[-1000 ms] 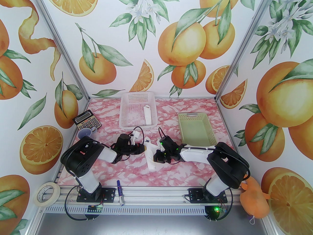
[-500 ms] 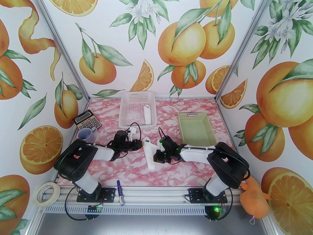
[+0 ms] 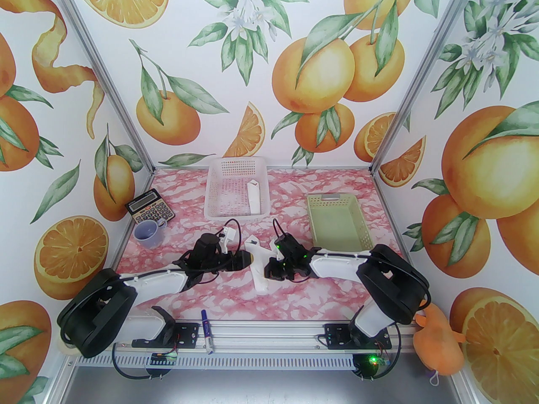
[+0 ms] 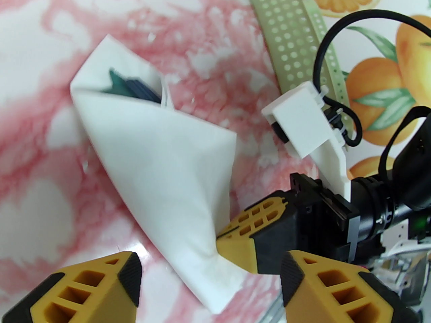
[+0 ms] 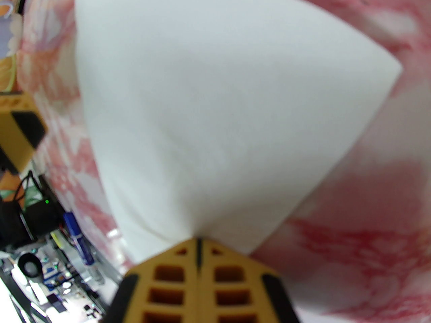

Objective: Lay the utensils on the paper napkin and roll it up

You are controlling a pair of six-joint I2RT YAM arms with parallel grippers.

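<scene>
The paper napkin (image 4: 161,167), loosely rolled around the utensils (image 4: 134,87), lies at the centre of the table (image 3: 337,284). It is pinched by the right gripper (image 5: 198,244); the left gripper (image 4: 209,267) stands open just left. The roll should be tightened evenly while pinned.

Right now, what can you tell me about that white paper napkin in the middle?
The paper napkin is plain white, thin and soft-looking, loosely rolled into a cone lying on the pink marbled table. Dark teal utensils peek from its wide open end. The right pincer is shut on its narrow end; the left pincer stands open just left of the napkin.
</scene>
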